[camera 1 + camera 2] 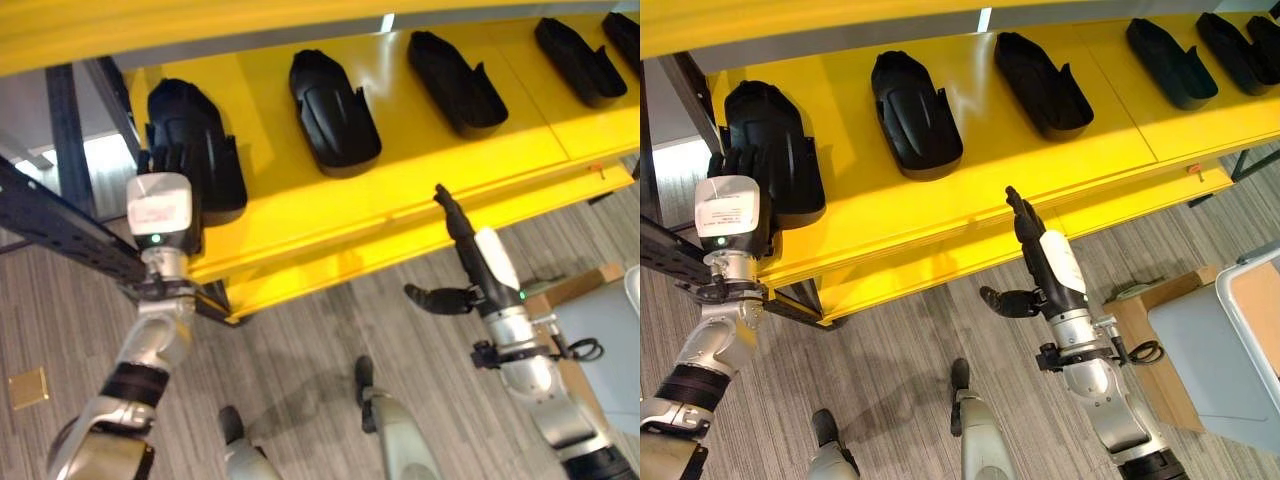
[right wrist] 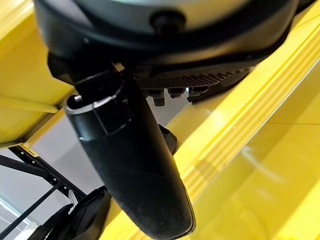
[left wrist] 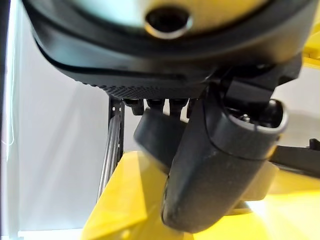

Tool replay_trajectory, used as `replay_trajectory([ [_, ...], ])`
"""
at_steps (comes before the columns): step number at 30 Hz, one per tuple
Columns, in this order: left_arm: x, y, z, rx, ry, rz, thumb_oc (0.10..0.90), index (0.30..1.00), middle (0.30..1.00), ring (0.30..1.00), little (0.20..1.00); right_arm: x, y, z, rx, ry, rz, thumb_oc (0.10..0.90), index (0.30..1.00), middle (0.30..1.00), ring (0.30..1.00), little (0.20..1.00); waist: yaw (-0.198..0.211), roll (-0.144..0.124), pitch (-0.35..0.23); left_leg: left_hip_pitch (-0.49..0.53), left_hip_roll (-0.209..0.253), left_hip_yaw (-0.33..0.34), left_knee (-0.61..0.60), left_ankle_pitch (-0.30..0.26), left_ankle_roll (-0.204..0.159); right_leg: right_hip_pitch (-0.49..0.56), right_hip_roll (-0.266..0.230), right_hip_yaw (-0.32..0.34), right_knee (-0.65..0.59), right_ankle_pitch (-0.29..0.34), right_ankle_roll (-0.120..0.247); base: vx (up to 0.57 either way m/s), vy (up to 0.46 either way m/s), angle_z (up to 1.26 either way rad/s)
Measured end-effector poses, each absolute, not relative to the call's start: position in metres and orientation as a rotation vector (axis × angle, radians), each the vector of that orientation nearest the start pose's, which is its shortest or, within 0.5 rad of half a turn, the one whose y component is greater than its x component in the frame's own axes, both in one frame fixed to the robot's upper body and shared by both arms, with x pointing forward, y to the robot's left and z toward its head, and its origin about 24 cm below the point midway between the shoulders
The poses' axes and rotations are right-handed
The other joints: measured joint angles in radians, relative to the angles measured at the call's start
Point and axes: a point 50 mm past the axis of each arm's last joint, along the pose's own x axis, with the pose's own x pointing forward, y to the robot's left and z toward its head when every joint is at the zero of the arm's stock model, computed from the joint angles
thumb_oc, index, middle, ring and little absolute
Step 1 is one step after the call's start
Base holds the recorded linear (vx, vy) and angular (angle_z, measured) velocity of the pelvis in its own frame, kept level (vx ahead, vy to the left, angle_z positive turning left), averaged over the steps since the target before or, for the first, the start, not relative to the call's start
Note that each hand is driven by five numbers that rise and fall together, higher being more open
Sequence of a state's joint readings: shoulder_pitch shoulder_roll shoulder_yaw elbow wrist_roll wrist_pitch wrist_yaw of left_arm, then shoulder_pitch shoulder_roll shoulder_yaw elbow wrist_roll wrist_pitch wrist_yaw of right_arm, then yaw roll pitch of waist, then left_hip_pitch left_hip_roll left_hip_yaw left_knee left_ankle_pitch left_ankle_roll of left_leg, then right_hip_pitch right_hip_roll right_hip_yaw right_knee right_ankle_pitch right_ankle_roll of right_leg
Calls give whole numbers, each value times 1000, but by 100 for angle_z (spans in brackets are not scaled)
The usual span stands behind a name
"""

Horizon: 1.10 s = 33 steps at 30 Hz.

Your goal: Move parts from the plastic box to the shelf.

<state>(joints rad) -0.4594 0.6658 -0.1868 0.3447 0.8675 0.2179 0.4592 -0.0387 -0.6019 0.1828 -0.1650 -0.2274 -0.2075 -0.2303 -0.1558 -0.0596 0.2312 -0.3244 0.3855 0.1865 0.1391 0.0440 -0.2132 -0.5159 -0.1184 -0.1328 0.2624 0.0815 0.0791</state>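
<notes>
Right hand point(image 1: 1045, 262) is nearest, raised in front of the yellow shelf point(image 1: 940, 215) edge w/ fingers straight and pointing up toward the shelf, thumb stuck out sideways, holding nothing, not touching any part. Left hand point(image 1: 738, 165) is up at the shelf's left end, at the near end of the leftmost black part point(image 1: 775, 140); fingers are spread open over that part's near edge, and the left wrist view shows the thumb point(image 3: 215, 175) close over the yellow surface, so it reads as not gripping that part.

6 black parts lie in a row along the shelf, well apart from each other: 2nd part point(image 1: 915, 112), 3rd part point(image 1: 1042, 84), 4th part point(image 1: 1170, 62), 5th part point(image 1: 1235, 50), 6th part. Each has its long axis running front-to-back across the shelf depth, not along it, slightly slanted, all roughly parallel. Can't tell which end is the front on any.

Grey bin point(image 1: 1200, 350) w/ a cardboard box point(image 1: 1140, 330) beside it sits on the floor at the robot's right.
</notes>
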Motion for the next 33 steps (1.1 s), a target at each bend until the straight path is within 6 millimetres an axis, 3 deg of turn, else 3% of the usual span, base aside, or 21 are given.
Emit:
replay_trajectory([
  [16, 323, 259, 165, 1533, -334, 517, 900, 1000, 1000, 1000, 1000, 250, -190, 115, -751, -425, 93, 900, 1000, 1000, 1000, 1000, 25, 0, 0, 2, 0, -1, -1, 2, -3, 3, 0, -1, 0, 0, 0, 0, 0, 0],
  [22, 315, 253, 181, 1520, -419, 524, 900, 1000, 1000, 1000, 1000, 251, -190, 114, -748, -411, 97, 900, 1000, 1000, 1000, 1000, 31, 0, 0, 13, -1, 0, -5, 5, -8, 12, 0, -1, -1, -1, 1, 0, 0, 0],
  [33, 307, 260, 200, 1539, -463, 503, 900, 1000, 1000, 1000, 1000, 251, -189, 113, -749, -395, 113, 900, 1000, 1000, 1000, 1000, 40, 2, 1, 22, -2, 0, -5, 3, -4, 22, -1, -2, -5, -2, 2, 0, 0, 0],
])
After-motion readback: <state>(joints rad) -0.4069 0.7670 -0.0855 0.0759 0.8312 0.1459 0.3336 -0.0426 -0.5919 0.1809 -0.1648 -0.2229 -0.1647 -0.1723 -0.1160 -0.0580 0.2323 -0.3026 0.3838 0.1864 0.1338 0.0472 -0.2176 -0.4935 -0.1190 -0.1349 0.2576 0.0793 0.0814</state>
